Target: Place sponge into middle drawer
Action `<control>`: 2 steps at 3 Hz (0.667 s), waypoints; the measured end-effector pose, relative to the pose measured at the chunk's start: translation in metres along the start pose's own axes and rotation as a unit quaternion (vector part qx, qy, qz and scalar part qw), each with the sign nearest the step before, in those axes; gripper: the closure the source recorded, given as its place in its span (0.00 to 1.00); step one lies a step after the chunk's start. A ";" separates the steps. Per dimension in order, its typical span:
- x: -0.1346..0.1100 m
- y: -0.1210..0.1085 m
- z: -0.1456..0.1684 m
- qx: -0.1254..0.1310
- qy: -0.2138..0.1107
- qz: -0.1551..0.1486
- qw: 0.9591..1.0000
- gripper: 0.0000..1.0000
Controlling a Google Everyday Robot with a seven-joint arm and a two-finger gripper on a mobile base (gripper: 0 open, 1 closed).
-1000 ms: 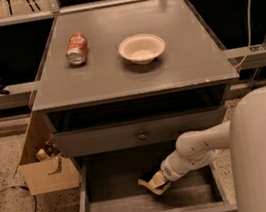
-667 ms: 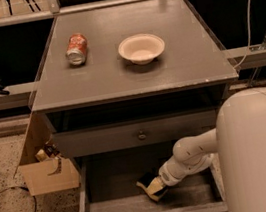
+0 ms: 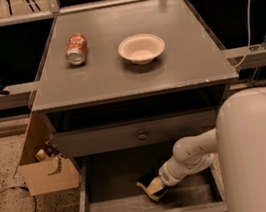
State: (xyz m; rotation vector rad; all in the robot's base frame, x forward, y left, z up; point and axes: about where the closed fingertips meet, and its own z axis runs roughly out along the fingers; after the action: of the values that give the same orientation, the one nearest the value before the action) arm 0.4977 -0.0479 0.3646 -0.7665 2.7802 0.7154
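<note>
Gripper [image 3: 160,186] is sitting low inside the open middle drawer [image 3: 110,182], right of centre, and is releasing the sponge [image 3: 147,183] at its tip. The sponge is tilting, dark face up and yellow foam below, and is either on or just above the drawer floor (contact is hard to call).

Against the frames from a second ago, the arm is reaching a little further left and down, carrying the sponge with it. The white robot body [image 3: 262,152] is filling more of the right foreground. Nothing else is shifting: the soda can [image 3: 76,48] is lying on its side far left on the cabinet top [image 3: 134,80], with the bowl [image 3: 141,48] to its right.

Meaning for the task: the sponge is already within the drawer walls, so the placing is looking nearly done, with release under way and pull-out still remaining.

Writing: the can is showing red and white print, but nothing on it is reading as a brand. No other labels are showing.
</note>
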 end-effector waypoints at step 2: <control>0.000 0.000 0.000 0.000 0.000 0.000 1.000 0.35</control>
State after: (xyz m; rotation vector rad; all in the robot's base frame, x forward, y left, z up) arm 0.4977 -0.0479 0.3646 -0.7666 2.7803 0.7154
